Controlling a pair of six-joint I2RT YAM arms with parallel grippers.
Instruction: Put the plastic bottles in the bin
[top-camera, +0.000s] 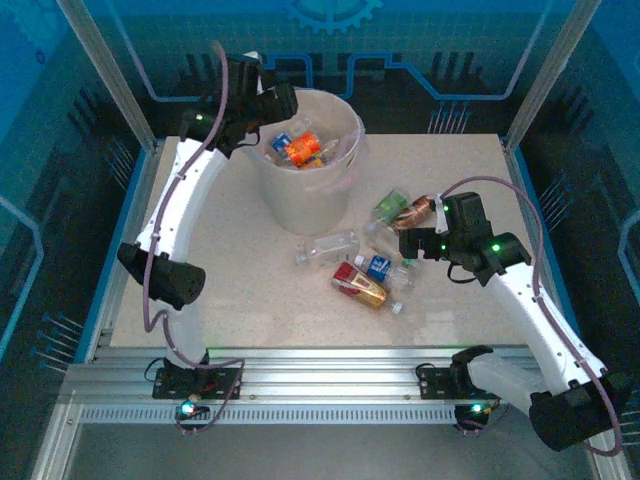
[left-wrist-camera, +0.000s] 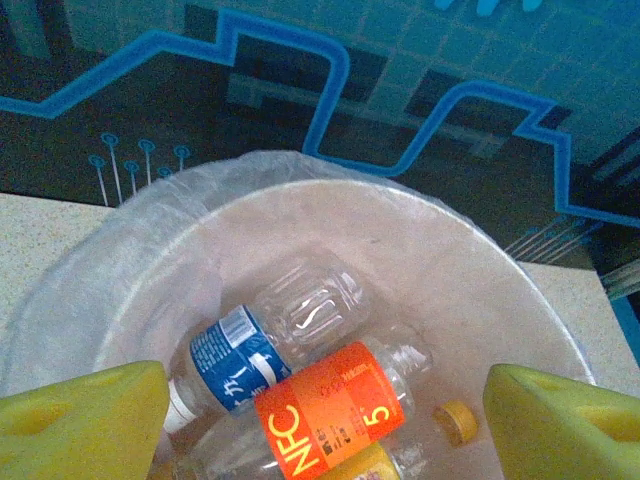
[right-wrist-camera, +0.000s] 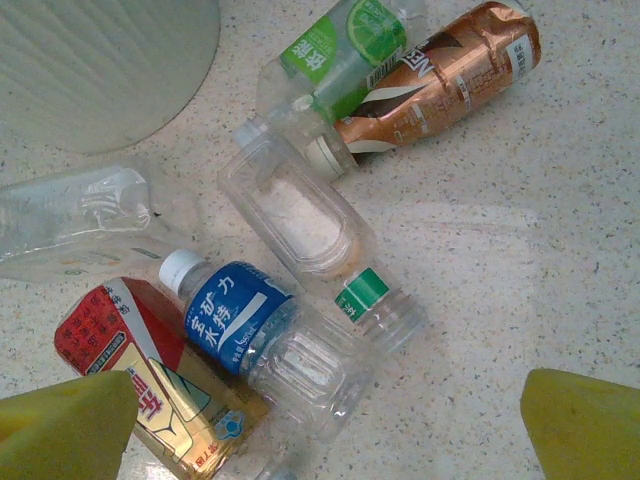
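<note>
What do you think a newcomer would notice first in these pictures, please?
The big whitish bin at the far centre of the table stands out, with an orange-label bottle lying inside and the left hand open above its rim. Next comes the heap of bottles on the table between the bin and the open right hand.

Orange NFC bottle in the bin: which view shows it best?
Left wrist: the orange NFC bottle lies close up in the bin, label readable. Top external gives just a small orange patch there.
</note>
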